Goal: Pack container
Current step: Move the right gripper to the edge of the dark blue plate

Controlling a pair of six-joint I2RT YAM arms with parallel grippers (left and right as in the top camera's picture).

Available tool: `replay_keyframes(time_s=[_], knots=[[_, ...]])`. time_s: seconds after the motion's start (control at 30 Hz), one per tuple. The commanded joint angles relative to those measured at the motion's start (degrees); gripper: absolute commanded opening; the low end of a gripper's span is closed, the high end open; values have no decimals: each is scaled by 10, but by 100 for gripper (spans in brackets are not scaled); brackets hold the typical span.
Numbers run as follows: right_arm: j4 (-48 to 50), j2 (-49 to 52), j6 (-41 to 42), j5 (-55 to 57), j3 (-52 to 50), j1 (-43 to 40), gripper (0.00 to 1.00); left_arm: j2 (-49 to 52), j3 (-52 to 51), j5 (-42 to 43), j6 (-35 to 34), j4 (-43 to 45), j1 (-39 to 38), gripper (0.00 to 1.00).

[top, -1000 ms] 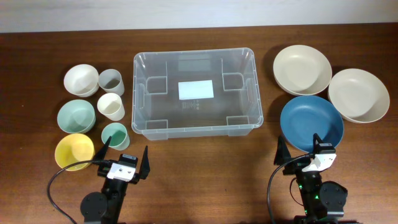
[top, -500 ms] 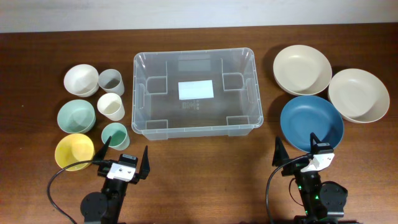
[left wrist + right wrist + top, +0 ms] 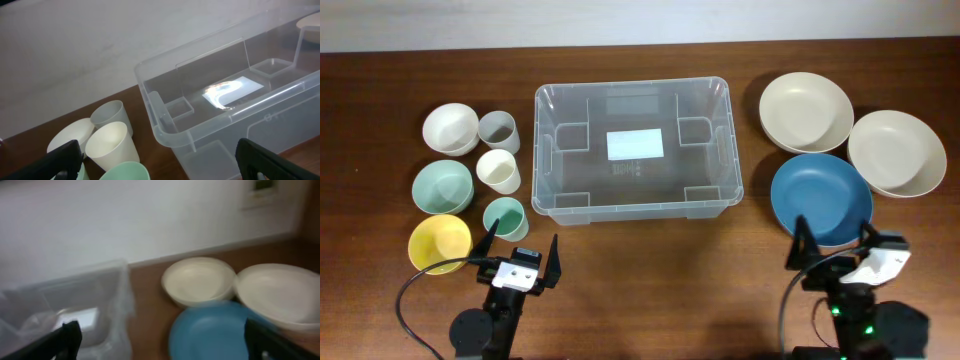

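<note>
Container (image 3: 638, 178) sits upright mid-counter (image 3: 640, 300), white label (image 3: 635, 145) on its floor. Cups (image 3: 499, 170) and bowls (image 3: 443, 186) to its left, plates (image 3: 806, 112) to its right. Left hand (image 3: 522, 245) wide, nothing held, near teal cup (image 3: 505, 217). Right hand (image 3: 834, 232) wide, at near edge of blue plate (image 3: 820, 195).
</note>
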Motion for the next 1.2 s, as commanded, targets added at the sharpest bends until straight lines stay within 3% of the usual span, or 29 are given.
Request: replay_keyframes(time_s=[0.0, 0.23, 0.33, 0.43, 0.53, 0.93, 1.17], knots=[[-85, 100, 22, 87, 100, 3, 99, -3, -1, 6, -2, -3, 3, 100], [-164, 258, 22, -97, 214, 3, 99, -3, -1, 6, -2, -3, 3, 100], [-167, 294, 51, -60, 221, 2, 99, -3, -1, 6, -2, -3, 3, 100], [-208, 323, 196, 50, 221, -16, 99, -3, -1, 6, -2, -3, 3, 100], [-233, 352, 255, 78, 221, -58, 99, -3, -1, 6, -2, -3, 3, 100], [-264, 480, 252, 30, 221, -234, 99, -3, -1, 6, -2, -3, 3, 100], [-211, 589, 90, -110, 221, -336, 99, -3, -1, 6, -2, -3, 3, 100]])
